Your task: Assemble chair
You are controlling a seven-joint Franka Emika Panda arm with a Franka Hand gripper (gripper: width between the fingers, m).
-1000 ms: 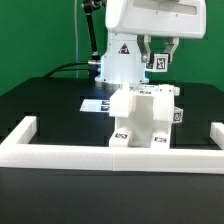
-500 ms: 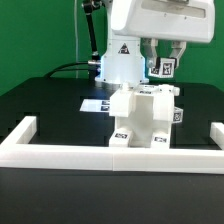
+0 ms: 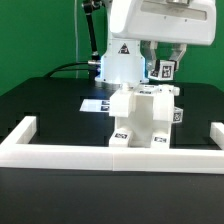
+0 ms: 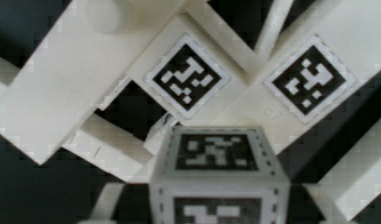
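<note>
The half-built chair (image 3: 145, 118) stands on the table (image 3: 45, 100), its front edge touching the frame (image 3: 60, 152). Just above the chair's back edge, the claw (image 3: 162, 62) is clenched on a small tagged block (image 3: 165, 69), a narrow gap between block and chair.

Partly built white chair (image 3: 143, 118) of blocky pieces stands upright on the black table (image 3: 40, 105), square black-and-white tags on its faces. A small tagged piece (image 3: 165, 69) hangs above it, clamped by the gripper (image 3: 165, 65).
</note>
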